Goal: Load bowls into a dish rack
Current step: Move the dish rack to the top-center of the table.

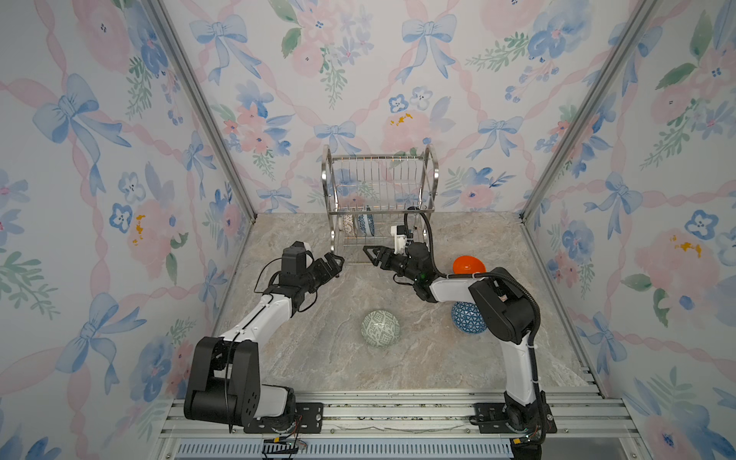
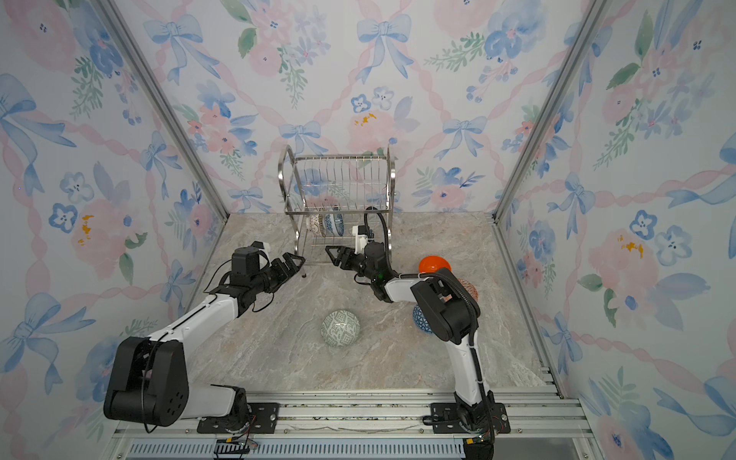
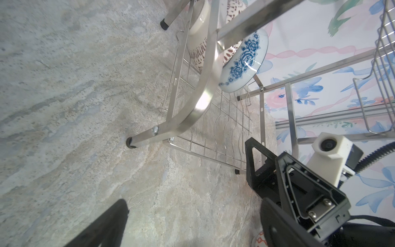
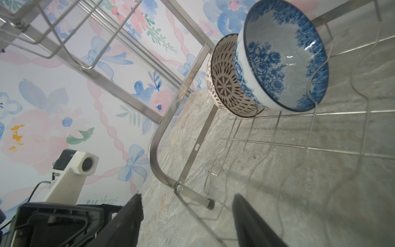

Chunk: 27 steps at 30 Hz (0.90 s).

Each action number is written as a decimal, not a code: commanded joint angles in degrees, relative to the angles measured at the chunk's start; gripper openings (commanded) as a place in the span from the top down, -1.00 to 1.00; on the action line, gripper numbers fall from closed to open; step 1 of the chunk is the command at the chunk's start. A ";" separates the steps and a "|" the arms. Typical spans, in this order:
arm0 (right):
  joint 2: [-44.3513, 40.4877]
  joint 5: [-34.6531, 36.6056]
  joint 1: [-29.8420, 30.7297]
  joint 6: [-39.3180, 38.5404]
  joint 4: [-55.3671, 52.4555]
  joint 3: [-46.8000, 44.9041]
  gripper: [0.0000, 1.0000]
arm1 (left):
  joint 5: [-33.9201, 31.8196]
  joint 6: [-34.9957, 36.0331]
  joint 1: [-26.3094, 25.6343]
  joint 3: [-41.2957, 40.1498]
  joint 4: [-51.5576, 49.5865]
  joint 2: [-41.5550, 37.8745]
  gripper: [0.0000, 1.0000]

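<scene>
The steel dish rack stands at the back of the table. On its lower tier two bowls stand on edge side by side: a white lattice bowl and a blue floral bowl. My right gripper is open and empty just in front of the rack's lower tier. Open and empty too, my left gripper hovers by the rack's front left leg. On the table lie a green-grey bowl, a blue triangle bowl, an orange bowl and a red-orange patterned bowl, partly hidden by my right arm.
The rack's upper basket holds nothing that I can see. Flowered walls close in the table on three sides. A metal rail with both arm bases runs along the front edge. The two grippers face each other closely in front of the rack.
</scene>
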 commanded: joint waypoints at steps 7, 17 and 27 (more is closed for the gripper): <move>-19.46 9.55 3.81 -15.89 -14.48 -7.85 -0.82 | -0.70 1.25 -1.20 -4.15 -1.84 -4.44 -0.95; -34.55 21.82 2.10 -24.47 -35.85 -14.21 -0.94 | -1.60 1.05 -3.16 -3.50 -3.43 -7.13 -0.95; -36.72 24.25 -8.38 -23.92 -35.63 -19.83 -0.94 | -2.03 1.13 -4.08 -3.08 -4.50 -8.34 -0.95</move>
